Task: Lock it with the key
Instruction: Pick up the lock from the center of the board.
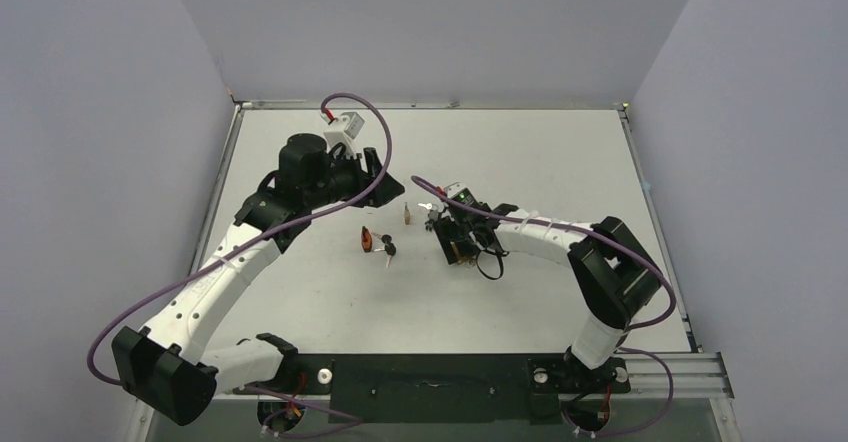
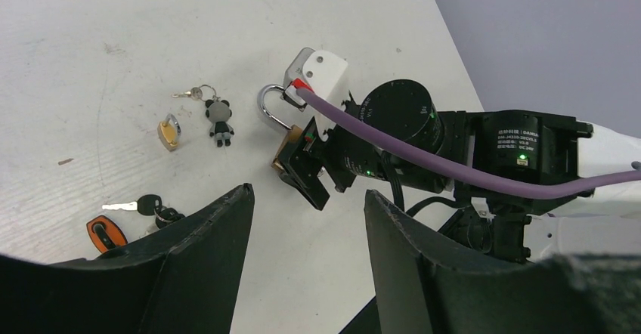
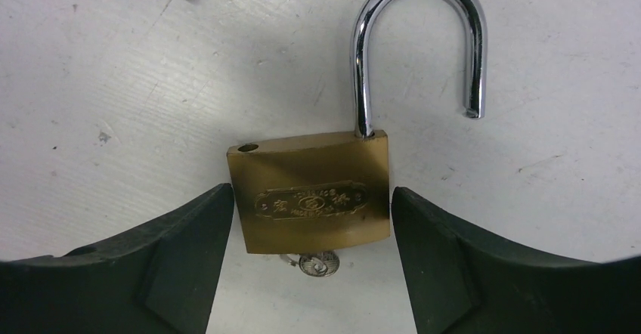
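- Right wrist view, centre: padlock (image 3: 310,198) has an embossed oval cartouche on its brass face; the characters inside are too soft to read.
- Left wrist view, right: black actuator housing (image 2: 529,149) has white print; the top line seems to end "DAMIAO", smaller lines illegible.
- Left wrist view, centre: round motor cap (image 2: 397,115) has small white rim print, illegible.
- Top view: nothing readable.

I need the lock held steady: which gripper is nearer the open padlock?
Right. The right gripper straddles the padlock's body, not yet gripping it; the left gripper hovers apart, open.
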Controlling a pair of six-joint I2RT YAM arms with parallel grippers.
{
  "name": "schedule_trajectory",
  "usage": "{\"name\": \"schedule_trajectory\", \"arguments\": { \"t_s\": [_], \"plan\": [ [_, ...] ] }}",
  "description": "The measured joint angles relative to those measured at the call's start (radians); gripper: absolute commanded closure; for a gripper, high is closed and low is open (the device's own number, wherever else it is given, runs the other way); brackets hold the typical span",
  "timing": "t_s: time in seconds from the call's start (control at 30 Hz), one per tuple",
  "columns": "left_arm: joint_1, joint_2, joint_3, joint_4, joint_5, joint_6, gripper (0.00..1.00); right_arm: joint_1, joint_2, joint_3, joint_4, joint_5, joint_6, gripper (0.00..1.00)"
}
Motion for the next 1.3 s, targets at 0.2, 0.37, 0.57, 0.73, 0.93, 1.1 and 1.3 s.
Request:
{"name": "schedule_trajectory", "arguments": {
  "t_s": [0.2, 0.37, 0.57, 0.73, 0.93, 1.1, 1.3],
  "plan": [
    [-0.007, -0.036, -0.029, 0.000, -0.010, -0.003, 0.46, -0.001, 0.033, 0.017, 0.013, 0.005, -0.006, 0.33],
    [-0.026, -0.056, -0.083, 0.000, -0.018, -0.021, 0.46, 0.002, 0.040, 0.025, 0.019, 0.005, -0.007, 0.54],
    [-0.059, -0.060, -0.132, 0.000, -0.029, -0.036, 0.46, -0.005, 0.027, 0.006, 0.039, -0.016, 0.002, 0.80],
    [-0.102, -0.076, -0.186, 0.021, -0.033, -0.068, 0.46, -0.034, -0.074, -0.110, 0.082, -0.121, 0.033, 0.86],
    [-0.159, -0.078, -0.278, 0.066, -0.028, -0.097, 0.46, -0.047, -0.237, -0.229, 0.077, -0.244, 0.064, 0.89],
    [-0.165, -0.060, -0.301, 0.127, 0.000, -0.090, 0.46, -0.077, -0.346, -0.260, 0.091, -0.342, 0.097, 0.91],
    [-0.165, -0.025, -0.297, 0.197, 0.047, -0.038, 0.46, -0.152, -0.433, -0.266, 0.124, -0.454, 0.148, 0.91]
  ]
}}
